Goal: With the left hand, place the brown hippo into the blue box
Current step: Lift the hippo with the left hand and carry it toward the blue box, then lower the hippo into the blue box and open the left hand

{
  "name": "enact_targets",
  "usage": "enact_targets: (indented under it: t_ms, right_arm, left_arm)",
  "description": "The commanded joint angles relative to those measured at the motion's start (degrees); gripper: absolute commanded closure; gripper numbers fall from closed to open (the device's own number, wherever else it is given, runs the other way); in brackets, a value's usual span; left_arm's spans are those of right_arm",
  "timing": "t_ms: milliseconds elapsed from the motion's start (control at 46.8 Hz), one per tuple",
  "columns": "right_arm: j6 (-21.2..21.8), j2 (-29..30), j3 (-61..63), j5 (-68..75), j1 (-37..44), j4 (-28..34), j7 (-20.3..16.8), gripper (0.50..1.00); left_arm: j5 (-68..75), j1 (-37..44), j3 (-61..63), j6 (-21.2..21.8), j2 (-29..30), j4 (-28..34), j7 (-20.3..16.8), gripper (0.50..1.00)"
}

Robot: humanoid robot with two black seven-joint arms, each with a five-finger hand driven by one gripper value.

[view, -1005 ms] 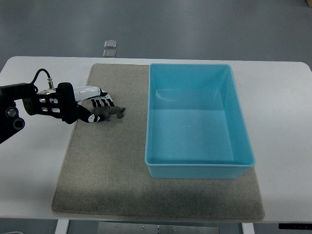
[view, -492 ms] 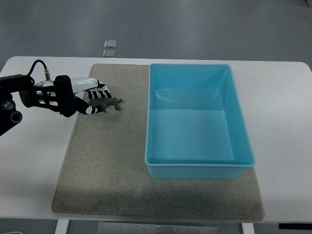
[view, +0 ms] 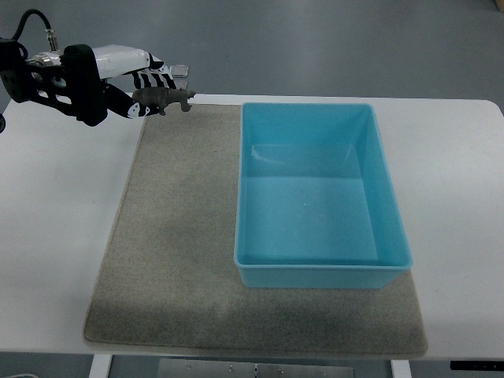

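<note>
My left hand (view: 146,88) is raised high over the far left corner of the mat, its arm coming in from the picture's upper left. Its fingers are shut on the small brown hippo (view: 164,98), which sticks out to the right of the fingertips, clear of the surface. The blue box (view: 318,193) stands open and with nothing inside on the right half of the mat, well to the right of and nearer than the hippo. The right arm does not show.
A grey-beige mat (view: 173,260) covers the middle of the white table (view: 55,260). Two small pale squares (view: 178,71) lie on the floor beyond the table's far edge, partly behind my hand.
My left hand has lifted the hippo off the mat and carried it up and away, toward the table's far edge. The box has not moved.
</note>
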Motion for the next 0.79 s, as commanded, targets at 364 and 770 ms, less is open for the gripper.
enact_targets:
  t_ms: [364,770]
  right_arm:
    - [0.0,0.0,0.0,0.0,0.0,0.0,0.0,0.564]
    - [0.0,0.0,0.0,0.0,0.0,0.0,0.0,0.564]
  left_arm:
    - [1.4,-7.5,1.6,-6.0,-14.9,0.6,0.3,1.0]
    - [10.0,-7.6,6.3,-5.3,-30.5,8.3,1.9,1.0]
